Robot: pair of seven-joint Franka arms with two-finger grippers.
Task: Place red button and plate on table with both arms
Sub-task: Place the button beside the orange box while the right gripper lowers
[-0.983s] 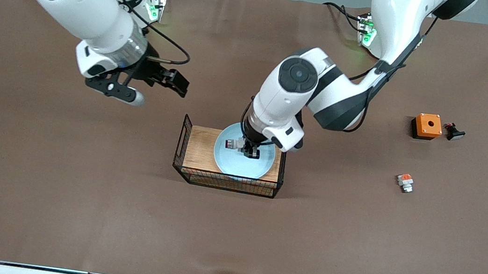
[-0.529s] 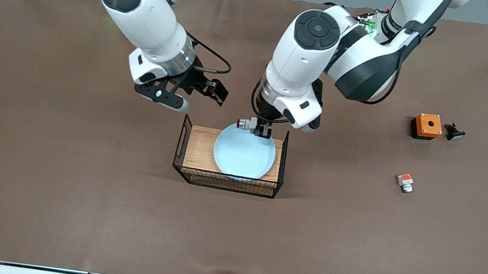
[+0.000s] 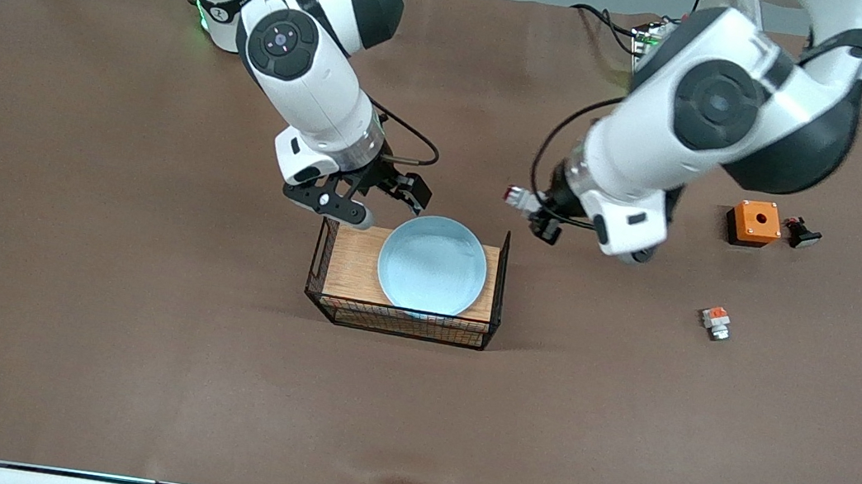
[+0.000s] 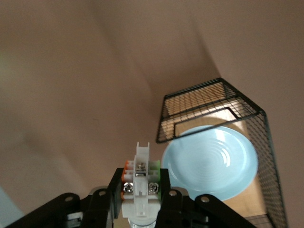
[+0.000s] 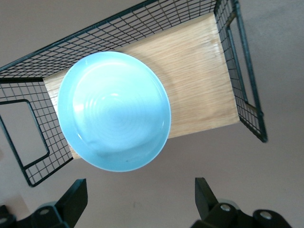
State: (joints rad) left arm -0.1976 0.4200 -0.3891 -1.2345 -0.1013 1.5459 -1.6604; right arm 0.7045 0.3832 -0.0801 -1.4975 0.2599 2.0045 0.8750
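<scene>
The pale-blue plate (image 3: 433, 264) lies on the wood-topped wire rack (image 3: 349, 264) in the middle of the table (image 3: 135, 336). My left gripper (image 3: 536, 214) is shut on the red button (image 3: 518, 197) and holds it in the air over the cloth, just off the rack's end toward the left arm. In the left wrist view the red button (image 4: 141, 183) sits clamped between the black fingers (image 4: 110, 190), with the plate (image 4: 211, 161) below. My right gripper (image 3: 378, 202) hangs open over the rack's edge beside the plate. The right wrist view shows the plate (image 5: 114, 110) ahead of the spread fingers (image 5: 76, 197).
Toward the left arm's end of the table stand an orange box (image 3: 755, 223) and a black-headed button piece (image 3: 802, 233). A white part with an orange block (image 3: 716, 322) lies nearer the camera. The rack has raised wire ends (image 3: 325, 249).
The left gripper lifted the red button off the plate and carried it toward the left arm's end. The right arm swung in, still open, from its own end to the rack.
</scene>
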